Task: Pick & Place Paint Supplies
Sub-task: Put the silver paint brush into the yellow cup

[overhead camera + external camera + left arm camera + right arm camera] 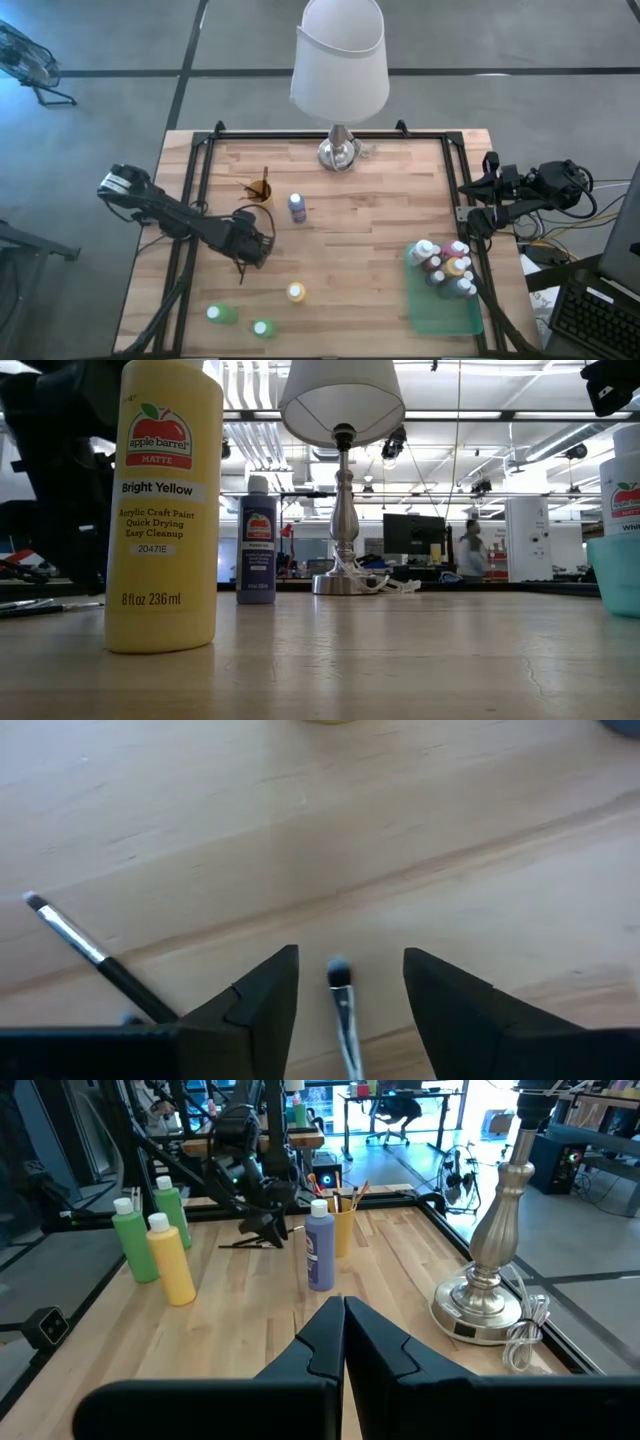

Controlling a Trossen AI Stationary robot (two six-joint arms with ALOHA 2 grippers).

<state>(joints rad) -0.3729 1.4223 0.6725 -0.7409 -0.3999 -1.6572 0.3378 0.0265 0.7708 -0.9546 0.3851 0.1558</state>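
From above, the lamp (pixel 339 70) stands at the back of the wooden worktop (pixel 370 240), and everything's easiest to place off it. The left hand (pixel 252 240) is down low, forward and to the left of the lamp base, with a dark paintbrush (pixel 241 272) poking out just under it. The purple bottle (pixel 297 208) sits a bit in front of the lamp, an orange cup (pixel 262 189) just left of that, the yellow bottle (pixel 296 292) further forward, and two green bottles (pixel 222 315) nearest the front edge. Off to the lamp's right and forward, a green tray (pixel 440 310) holds a bunch of bottles (pixel 445 265). The right hand (pixel 478 222) waits at the right edge. At table level, the yellow bottle (pixel 164 505) is big up close, the purple one (pixel 257 540) is just beside the lamp base. In the left wrist view, the fingers (pixel 262 1010) are spread, with a brush tip (pixel 339 977) lying between them, not pinched; a second brush (pixel 85 948) lies alongside. In the right wrist view, that hand's fingers (pixel 375 1345) are pressed together, holding nothing.
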